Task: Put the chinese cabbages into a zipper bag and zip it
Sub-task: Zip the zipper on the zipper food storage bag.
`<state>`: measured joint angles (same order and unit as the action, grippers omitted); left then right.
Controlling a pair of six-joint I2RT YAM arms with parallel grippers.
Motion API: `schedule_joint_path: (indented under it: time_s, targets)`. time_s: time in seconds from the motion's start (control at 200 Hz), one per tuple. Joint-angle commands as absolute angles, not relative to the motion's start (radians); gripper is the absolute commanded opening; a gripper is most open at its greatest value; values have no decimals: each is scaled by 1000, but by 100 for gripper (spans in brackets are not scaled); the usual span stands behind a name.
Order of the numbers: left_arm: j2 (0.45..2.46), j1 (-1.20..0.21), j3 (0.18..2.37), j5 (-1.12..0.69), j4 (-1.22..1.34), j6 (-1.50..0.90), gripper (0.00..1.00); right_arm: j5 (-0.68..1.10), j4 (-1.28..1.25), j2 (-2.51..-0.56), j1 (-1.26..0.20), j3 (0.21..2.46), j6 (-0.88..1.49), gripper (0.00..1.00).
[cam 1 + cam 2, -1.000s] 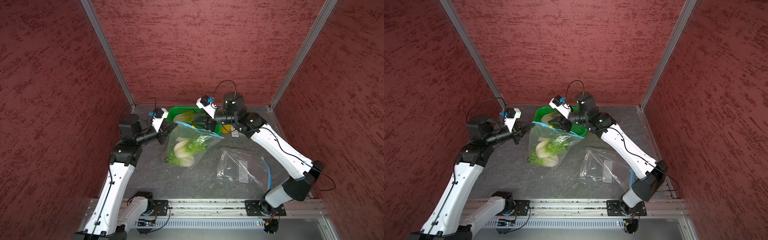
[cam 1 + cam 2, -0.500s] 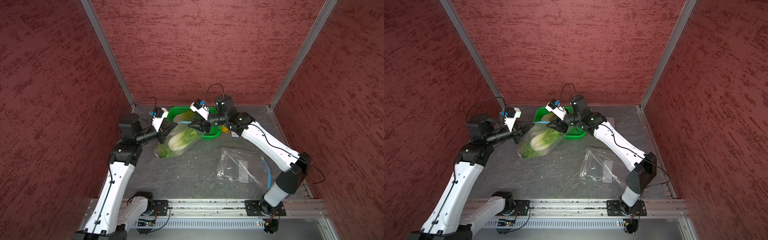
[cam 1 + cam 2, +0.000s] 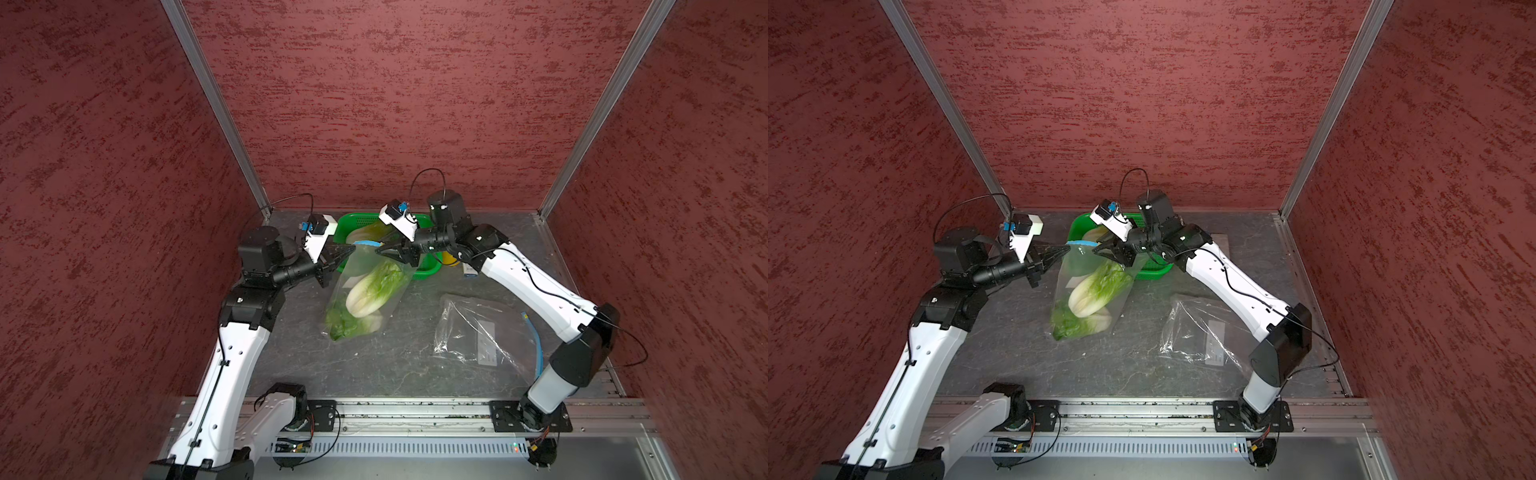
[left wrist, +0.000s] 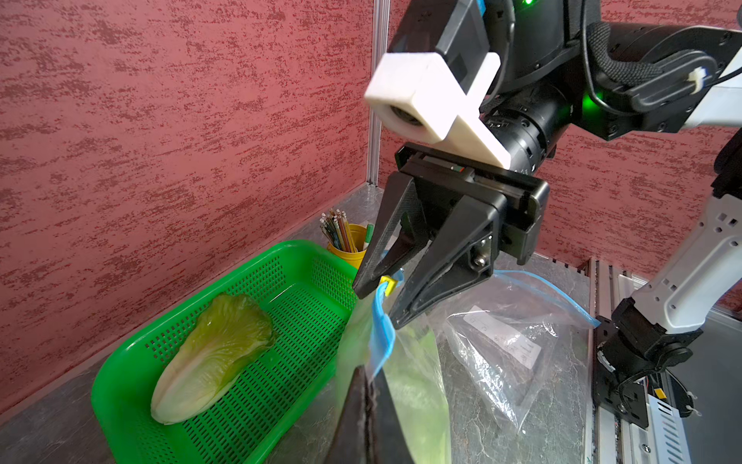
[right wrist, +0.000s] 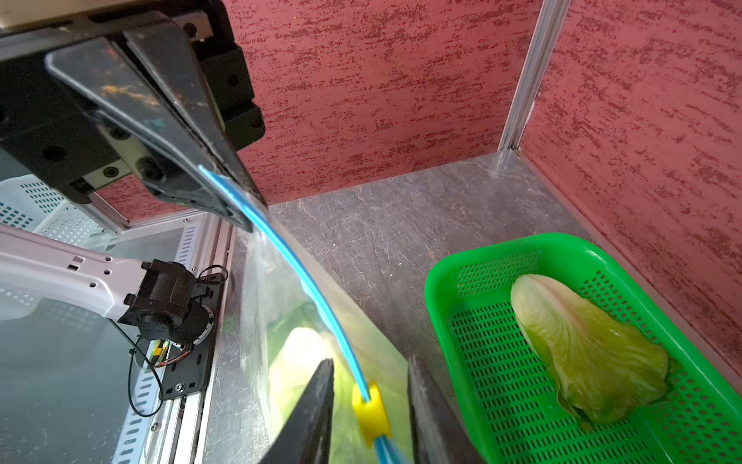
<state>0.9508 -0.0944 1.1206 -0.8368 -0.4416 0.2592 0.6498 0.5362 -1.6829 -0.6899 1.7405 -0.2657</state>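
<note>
With our left gripper [image 3: 350, 248] clamped on a corner of the zipper bag [image 3: 352, 275] and our right gripper [image 4: 377, 307] part-open astride the yellow slider [image 5: 370, 409], not yet pinching it, we risk sealing two chinese cabbages [image 3: 368, 289] inside while the third cabbage [image 4: 217, 353] lies in the green basket [image 4: 132, 371] behind, a spare bag [image 3: 486, 332] nearby.

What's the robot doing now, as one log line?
left gripper: shut on clear plastic zipper bag | right gripper: open around yellow slider | in bag: two green-white cabbages | green mesh basket: one cabbage
</note>
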Motion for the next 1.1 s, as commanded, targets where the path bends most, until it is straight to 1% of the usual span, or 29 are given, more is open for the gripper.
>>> schedule_joint_path:
  time_s: [0.0, 0.06, 0.245, 0.326, 0.451, 0.571, 0.761, 0.982, 1.097]
  targets:
    - [946, -96, 1153, -854, -388, 267, 0, 652, 551, -1636, -696, 1760, -276, 30]
    - [943, -96, 1154, -851, -390, 268, 0, 652, 547, -1632, -696, 1757, -276, 29]
    - [942, -96, 1153, -837, -392, 270, 0, 649, 548, -1638, -696, 1754, -276, 20]
    - [941, -96, 1154, -830, -391, 269, 0, 647, 549, -1637, -695, 1747, -276, 19]
    - [941, -95, 1157, -831, -382, 262, 0, 646, 542, -1637, -695, 1734, -275, 15]
    - [939, -95, 1157, -823, -380, 262, 0, 632, 540, -1633, -694, 1729, -274, 14]
    - [920, -95, 1150, -760, -363, 239, 0, 600, 540, -1607, -692, 1695, -272, 12]
    - [910, -90, 1157, -704, -367, 226, 0, 588, 526, -1568, -674, 1654, -258, 12]
    - [910, -83, 1164, -703, -379, 219, 0, 578, 522, -1550, -665, 1634, -253, 12]
